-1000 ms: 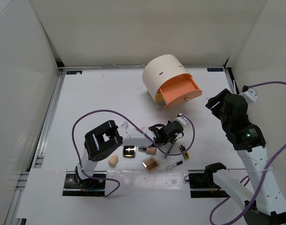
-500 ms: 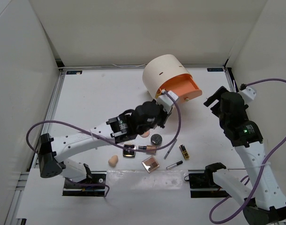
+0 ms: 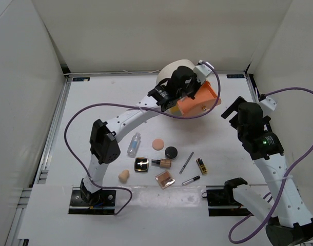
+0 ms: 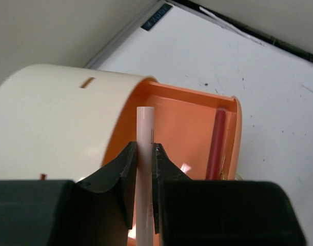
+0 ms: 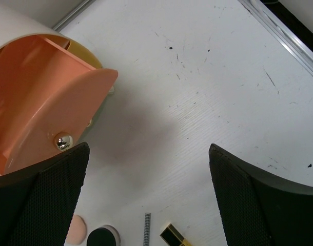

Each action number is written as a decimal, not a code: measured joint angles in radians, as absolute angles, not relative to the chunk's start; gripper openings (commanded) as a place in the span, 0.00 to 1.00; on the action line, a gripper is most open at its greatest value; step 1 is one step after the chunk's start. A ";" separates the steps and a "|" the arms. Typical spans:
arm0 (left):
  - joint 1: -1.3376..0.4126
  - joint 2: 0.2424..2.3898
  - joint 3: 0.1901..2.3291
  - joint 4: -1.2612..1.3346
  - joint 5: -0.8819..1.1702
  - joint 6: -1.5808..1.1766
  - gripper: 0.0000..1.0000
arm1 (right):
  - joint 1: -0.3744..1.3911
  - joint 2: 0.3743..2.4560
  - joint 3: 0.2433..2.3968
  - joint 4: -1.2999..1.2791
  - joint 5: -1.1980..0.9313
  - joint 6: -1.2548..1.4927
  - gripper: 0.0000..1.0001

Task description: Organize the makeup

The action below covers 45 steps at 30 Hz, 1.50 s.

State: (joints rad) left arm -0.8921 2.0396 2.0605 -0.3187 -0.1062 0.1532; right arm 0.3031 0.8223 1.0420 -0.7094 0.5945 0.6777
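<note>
- so, far along?
- hardly. pinches a pale slim tube (image 4: 145, 128) in the left tool (image 4: 144, 154) above the orange drawer (image 4: 182, 120), one red tube (image 4: 216, 143) already inside. holds the right tool (image 5: 149, 195) wide apart, empty.
- leaves?
- puff (image 3: 157, 144), compact (image 3: 171, 151), bottle (image 3: 134, 145) scattered on the bench (image 3: 105, 102).

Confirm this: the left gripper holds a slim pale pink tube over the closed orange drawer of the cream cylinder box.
The orange drawer is pulled open, not closed; the left wrist view shows it. The left gripper does hold the slim pale pink tube over it.
</note>
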 measured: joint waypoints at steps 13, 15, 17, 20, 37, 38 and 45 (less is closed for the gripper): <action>-0.895 2.118 2.111 -0.389 -0.051 0.171 0.94 | 0.304 0.821 1.039 -0.761 0.450 0.672 0.92; -0.896 2.100 2.111 -0.390 -0.057 0.168 0.98 | 0.310 0.827 1.033 -0.768 0.372 0.669 0.90; -0.896 2.069 2.111 -0.392 -0.077 0.169 0.98 | 0.321 0.826 1.014 -0.769 0.276 0.667 0.88; -0.896 1.988 2.085 -0.390 -0.133 0.163 0.98 | 0.355 0.825 0.970 -0.768 0.141 0.664 0.86; -0.909 1.040 1.110 -0.488 -0.458 -0.382 0.98 | 0.954 1.172 0.807 -0.694 0.413 1.009 0.59; -0.915 1.023 1.089 -0.514 -0.458 -0.411 0.98 | 0.957 1.189 0.802 -0.693 0.428 1.034 0.58; -0.933 0.933 1.002 -0.697 -0.458 -0.577 0.98 | 0.982 1.293 0.769 -0.664 0.474 1.182 0.58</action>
State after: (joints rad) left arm -0.9333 0.9325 1.0019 -0.6971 -0.4583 -0.5766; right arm 0.9825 1.2934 0.7689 -0.6643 0.4740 1.1816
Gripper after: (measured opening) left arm 0.985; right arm 0.579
